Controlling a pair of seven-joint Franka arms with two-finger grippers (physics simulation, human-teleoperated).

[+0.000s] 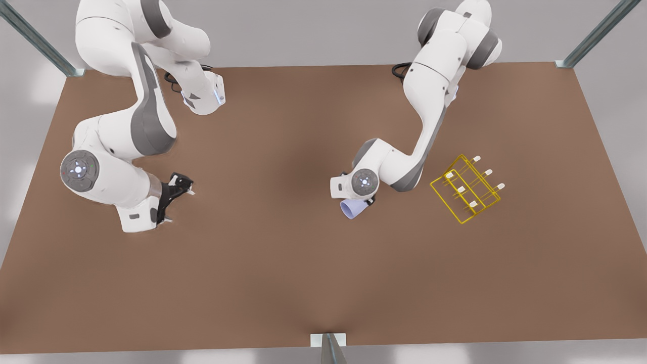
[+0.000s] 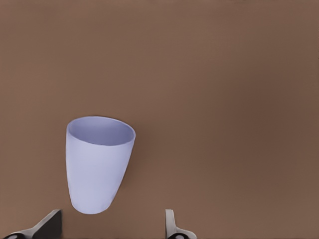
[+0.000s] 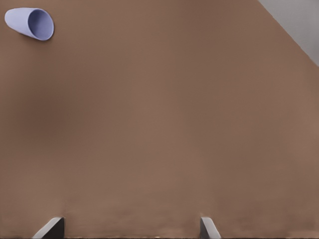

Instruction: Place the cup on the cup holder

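Observation:
The lavender-blue cup (image 1: 352, 208) lies on its side on the brown table, its mouth toward the table's front edge. My left gripper (image 2: 109, 222) hangs just above it on the arm at the front view's right. It is open; the cup's base (image 2: 89, 201) sits nearer one fingertip (image 2: 50, 220), and nothing is gripped. The yellow wire cup holder (image 1: 467, 189), with white-tipped pegs, stands to the front view's right of that arm. My right gripper (image 1: 174, 194) waits open over bare table at the front view's left, and the cup (image 3: 31, 23) is far from it.
The brown table (image 1: 283, 273) stretches wide between the two arms and in front of them. Metal frame posts (image 1: 331, 349) stand at the table's corners and at the middle of its front edge.

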